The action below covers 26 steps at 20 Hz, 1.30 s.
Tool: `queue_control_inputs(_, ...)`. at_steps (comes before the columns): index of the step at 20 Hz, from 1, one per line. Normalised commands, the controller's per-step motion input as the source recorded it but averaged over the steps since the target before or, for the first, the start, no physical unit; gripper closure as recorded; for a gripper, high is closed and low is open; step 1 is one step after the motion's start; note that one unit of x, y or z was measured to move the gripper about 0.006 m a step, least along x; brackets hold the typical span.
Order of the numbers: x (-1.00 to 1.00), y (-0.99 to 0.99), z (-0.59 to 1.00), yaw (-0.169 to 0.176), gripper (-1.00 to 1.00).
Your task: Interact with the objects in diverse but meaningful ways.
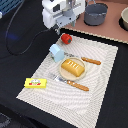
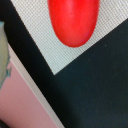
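The red round fruit [image 1: 65, 38] lies at the far corner of the pale placemat [image 1: 100, 75]. It fills much of the wrist view as a smooth red oval [image 2: 72, 20] on the mat's weave. My gripper [image 1: 67, 26] hangs just above it, apart from it, and its fingers are too blurred to read. One shows at the wrist view's left edge. Close to the fruit stands the pale blue-white carton [image 1: 56, 50]. The golden-orange bread loaf [image 1: 73, 67] rests on a round plate mid-mat. A flat yellow packet [image 1: 35, 82] with red print lies at the mat's near corner on the exterior view's left.
An orange-handled fork [image 1: 72, 83] and knife [image 1: 90, 60] flank the plate. A grey pot [image 1: 96, 14] and a bowl [image 1: 124, 19] stand on the pinkish board [image 1: 107, 31] behind the mat. A black cable [image 1: 15, 42] loops at the exterior view's left.
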Motion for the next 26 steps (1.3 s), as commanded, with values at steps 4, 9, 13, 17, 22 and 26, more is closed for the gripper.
queue_control_inputs(4,0.41,0.0,-0.06,-0.107,-1.0)
queue_control_inputs(9,0.19,0.01,-0.19,-0.079,-1.0)
queue_control_inputs(13,0.07,0.15,-0.2,-0.02,-1.0)
queue_control_inputs(17,0.1,0.16,-0.14,0.05,-1.0)
queue_control_inputs(22,0.09,0.12,-0.13,0.08,-1.0)
queue_control_inputs(26,0.19,0.02,-0.08,0.002,-1.0)
